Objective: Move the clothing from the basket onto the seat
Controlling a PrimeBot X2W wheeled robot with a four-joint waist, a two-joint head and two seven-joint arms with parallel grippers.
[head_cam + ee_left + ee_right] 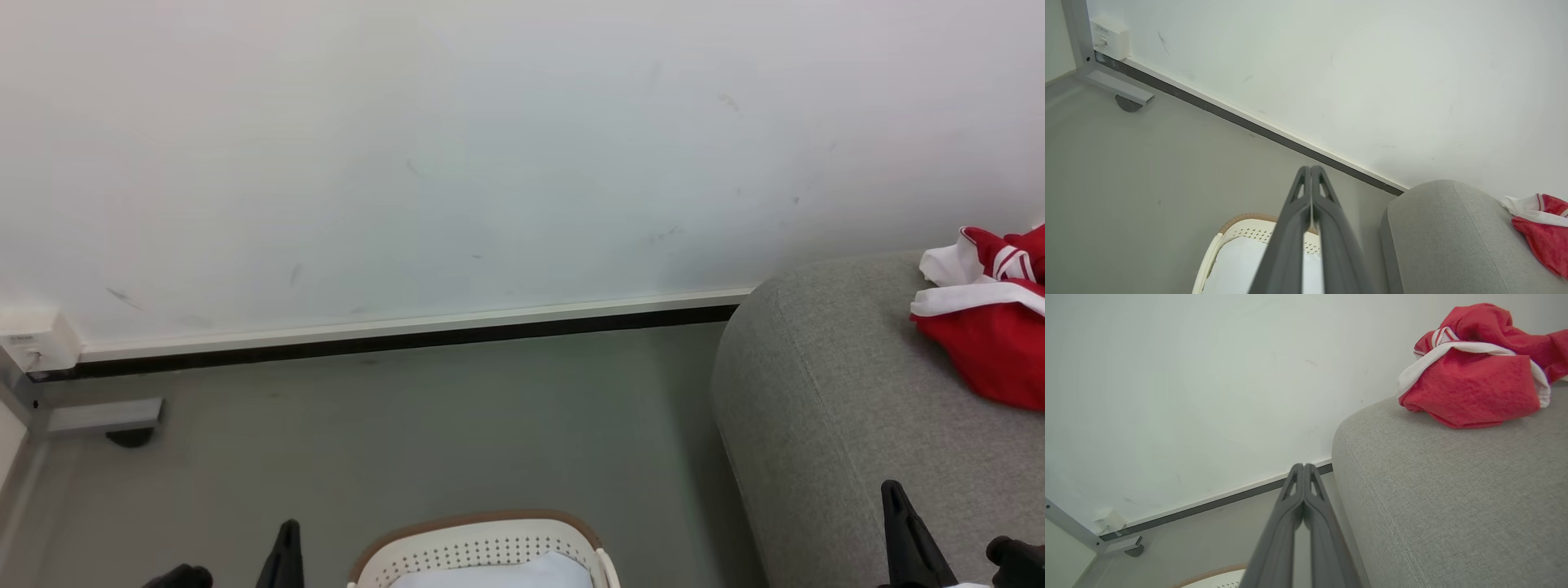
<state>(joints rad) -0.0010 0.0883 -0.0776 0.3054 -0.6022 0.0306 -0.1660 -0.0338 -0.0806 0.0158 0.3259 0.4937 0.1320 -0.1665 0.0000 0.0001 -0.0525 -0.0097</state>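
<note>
The clothing (1470, 388) is seen lying in a crumpled heap on top of the seat (833, 408), set back from the seat's rounded end and toward the wall side. No part of it is seen hanging over the edge. The basket (473, 549) stands on the floor just beside that rounded end of the seat, and a pale blue-white cloth (506, 572) is seen inside it; no red fabric is visible there, though much of the basket's inside is cut off.

The left gripper (1310, 169) is held with its fingers pressed together and nothing between them, on the far side of the basket from the seat. The right gripper (1303, 467) is likewise closed on nothing, over the near part of the seat and well apart from the clothing.

The transfer is judged to be done, with the placing step complete. Little more is called for: the arms may be drawn back from the seat so that the heap is not brushed, and the pale cloth is best left alone, since it is not the garment meant.
</note>
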